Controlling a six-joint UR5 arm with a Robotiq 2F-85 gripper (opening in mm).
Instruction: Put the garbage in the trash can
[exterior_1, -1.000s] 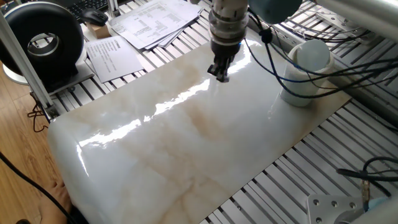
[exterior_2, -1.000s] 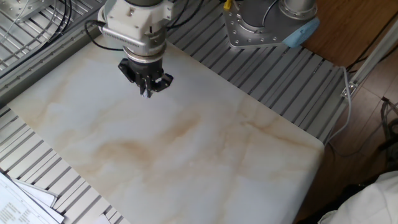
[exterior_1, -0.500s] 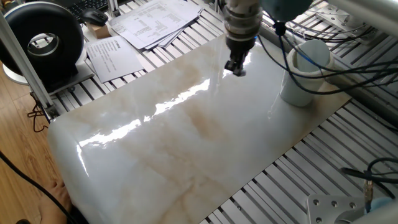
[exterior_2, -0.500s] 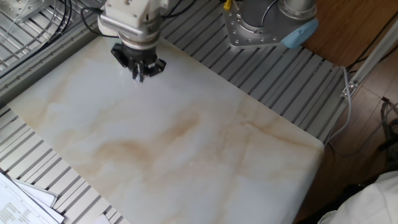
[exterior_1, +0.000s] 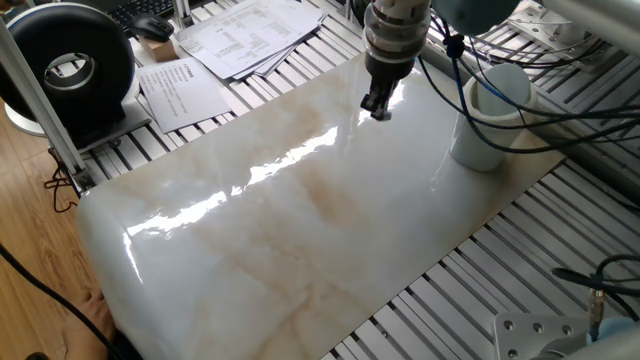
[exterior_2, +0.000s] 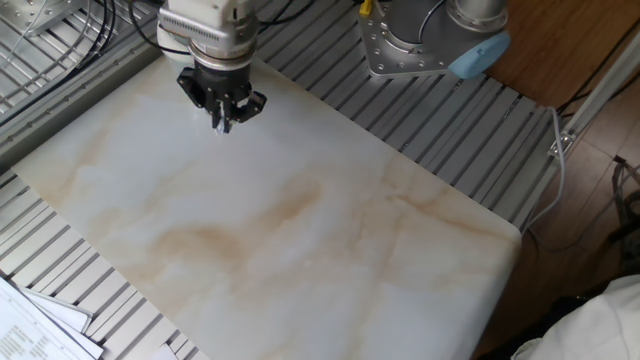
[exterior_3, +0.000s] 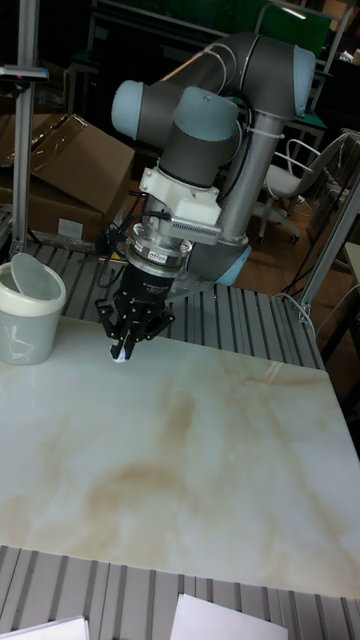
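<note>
My gripper (exterior_1: 379, 110) hangs well above the far part of the marble slab (exterior_1: 300, 230), fingers pointing down and pressed together. In the tall fixed view a tiny bluish-white wad, the garbage (exterior_3: 119, 356), shows pinched at the tips of the gripper (exterior_3: 122, 350). The trash can (exterior_1: 476, 145), a plain white cup with a thick rim, stands upright on the slab's far right corner, about a hand's width to the right of the gripper. In the tall fixed view the trash can (exterior_3: 28, 315) is left of the gripper. The other fixed view shows the gripper (exterior_2: 222, 121) but not the can.
A round black device (exterior_1: 70, 65) and printed paper sheets (exterior_1: 240, 35) lie beyond the slab at the back left. Black cables (exterior_1: 540, 110) hang across the trash can. The arm's base (exterior_2: 430, 40) stands on the slatted table by the slab's edge.
The gripper has travelled from nearer the slab's middle toward the trash can, staying shut; over the last half second it barely moved.
</note>
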